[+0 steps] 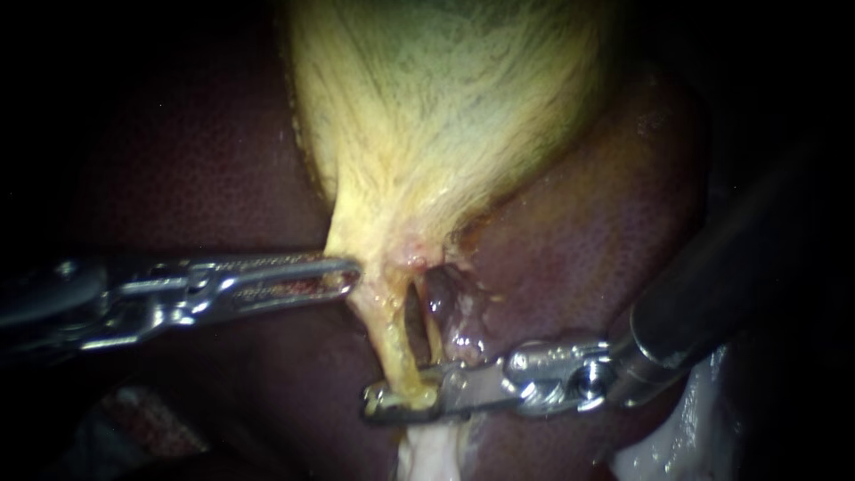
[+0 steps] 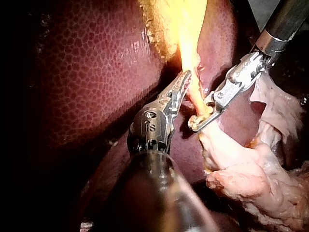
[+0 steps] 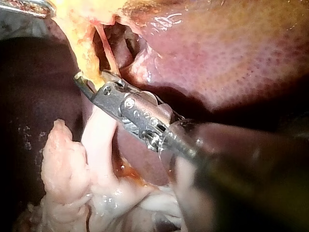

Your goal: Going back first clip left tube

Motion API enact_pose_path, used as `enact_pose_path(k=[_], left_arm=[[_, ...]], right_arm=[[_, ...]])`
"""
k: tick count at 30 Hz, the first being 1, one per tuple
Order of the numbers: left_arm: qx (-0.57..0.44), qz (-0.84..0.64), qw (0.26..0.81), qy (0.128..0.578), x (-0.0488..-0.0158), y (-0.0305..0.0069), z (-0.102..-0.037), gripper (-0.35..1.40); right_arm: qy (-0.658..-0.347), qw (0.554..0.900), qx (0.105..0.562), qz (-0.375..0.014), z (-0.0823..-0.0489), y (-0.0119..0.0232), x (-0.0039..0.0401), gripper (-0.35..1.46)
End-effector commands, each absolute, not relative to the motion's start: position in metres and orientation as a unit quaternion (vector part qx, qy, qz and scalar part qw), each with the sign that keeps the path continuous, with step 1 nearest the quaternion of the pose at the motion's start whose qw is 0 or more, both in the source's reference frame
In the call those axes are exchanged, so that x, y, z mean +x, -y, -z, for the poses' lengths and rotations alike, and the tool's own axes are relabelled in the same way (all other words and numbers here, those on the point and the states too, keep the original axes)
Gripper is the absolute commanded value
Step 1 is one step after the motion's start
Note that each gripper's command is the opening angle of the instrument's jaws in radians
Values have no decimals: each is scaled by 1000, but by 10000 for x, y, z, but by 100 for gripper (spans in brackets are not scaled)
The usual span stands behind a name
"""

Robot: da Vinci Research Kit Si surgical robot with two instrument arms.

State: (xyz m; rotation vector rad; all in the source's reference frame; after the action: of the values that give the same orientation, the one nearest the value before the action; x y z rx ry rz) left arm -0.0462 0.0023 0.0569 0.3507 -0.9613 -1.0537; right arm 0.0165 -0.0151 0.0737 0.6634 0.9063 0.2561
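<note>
Right instrument (image 1: 378, 401): end effector clenched across the left tube (image 1: 389, 343), gallbladder (image 1: 445, 116) beyond it. Left instrument (image 1: 347, 272): end effector grasping the gallbladder's neck edge. Liver (image 1: 579, 249) behind both.

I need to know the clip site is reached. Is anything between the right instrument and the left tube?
Only the clip. The right instrument has its jaws shut on the left tube, with the clip between. The right tube runs beside it, apart; the left instrument grips the gallbladder neck higher up, clear of them.
</note>
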Motion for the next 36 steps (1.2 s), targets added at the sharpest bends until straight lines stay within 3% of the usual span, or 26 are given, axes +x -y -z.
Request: enact_pose_path(k=[1, 10, 14, 18, 25, 36], left_arm=[[160, 481, 742, 438, -462, -23, -569, -15], [160, 481, 742, 438, -463, -23, -568, -15], [160, 481, 742, 438, -463, -23, -568, -15], [160, 481, 742, 438, -462, -23, -568, -15], [160, 481, 742, 438, -462, -21, -565, -15], [160, 481, 742, 438, -461, -21, -564, -15]], right_arm=[[-427, 839, 313, -120, -738, 152, 165, -35], [-426, 840, 315, -119, -738, 151, 164, -35], [-439, 832, 317, -121, -737, 149, 167, 31], [-466, 830, 294, -87, -735, 145, 172, 49], [-485, 844, 226, -47, -727, 132, 170, 60], [-492, 847, 199, -21, -710, 112, 142, 60]])
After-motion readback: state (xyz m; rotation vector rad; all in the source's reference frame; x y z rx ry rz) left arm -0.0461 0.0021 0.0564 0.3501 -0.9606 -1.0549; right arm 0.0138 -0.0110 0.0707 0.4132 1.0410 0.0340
